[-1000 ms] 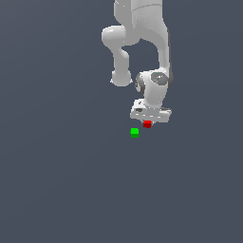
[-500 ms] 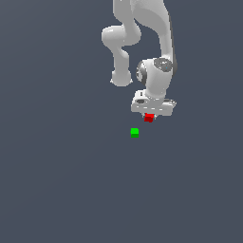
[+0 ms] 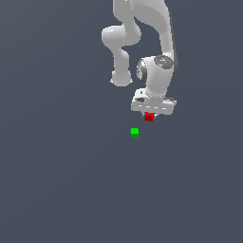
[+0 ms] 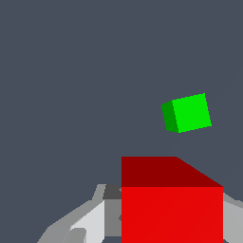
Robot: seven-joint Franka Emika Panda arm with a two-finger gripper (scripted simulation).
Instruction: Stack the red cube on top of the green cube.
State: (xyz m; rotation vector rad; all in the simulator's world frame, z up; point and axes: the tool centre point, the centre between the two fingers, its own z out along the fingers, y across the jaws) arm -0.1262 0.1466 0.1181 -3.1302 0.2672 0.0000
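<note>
One red cube [image 3: 149, 116] (in claw [image 3: 151, 115]); one green cube [image 3: 135, 132]

A plain dark grey floor [image 3: 57, 180] carried the green cube [image 3: 135, 132], which rested directly on it, no edges visible

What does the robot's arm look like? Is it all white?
Mostly, yes. The arm is smooth, glossy white with fat rounded joints, like bent tubes. One round joint cap near the wrist is grey. The gripper is a flat, boxy white block with pale grey jaws. No cables or markings show.
</note>
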